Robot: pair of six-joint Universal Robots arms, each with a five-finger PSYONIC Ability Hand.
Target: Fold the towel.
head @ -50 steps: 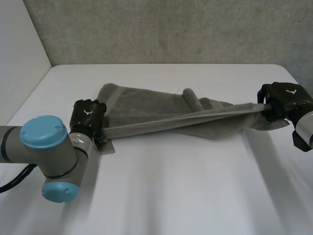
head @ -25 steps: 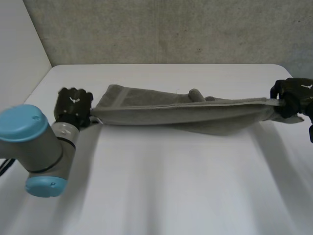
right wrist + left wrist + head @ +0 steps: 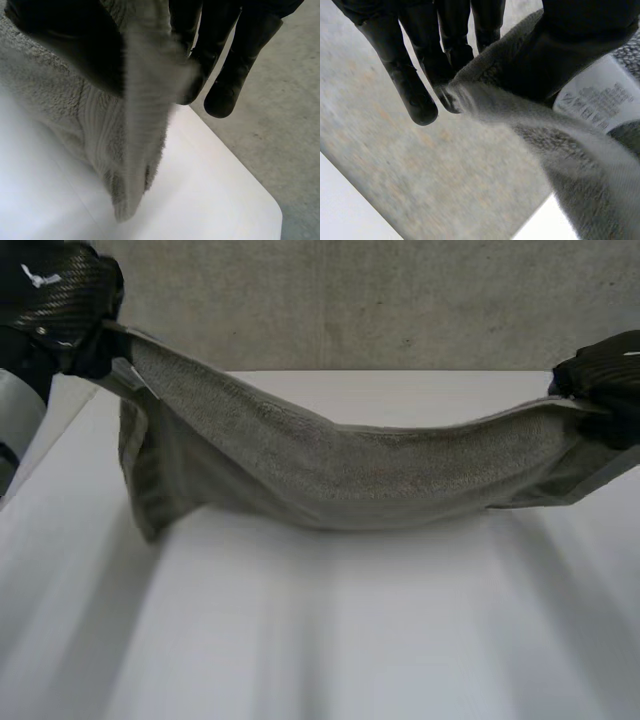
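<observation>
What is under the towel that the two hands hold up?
The white table, bare in front of the towel, which the left hand and right hand pinch at its ends. The table strip behind its sagging middle is covered.

Soft even light, bright white table (image 3: 400, 640), faint shadow beneath towel (image 3: 330, 475)

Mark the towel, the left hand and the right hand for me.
towel (image 3: 330, 470), head view, sagging middle.
left hand (image 3: 55, 290), head view, its back.
right hand (image 3: 605, 375), head view, its back.
</observation>
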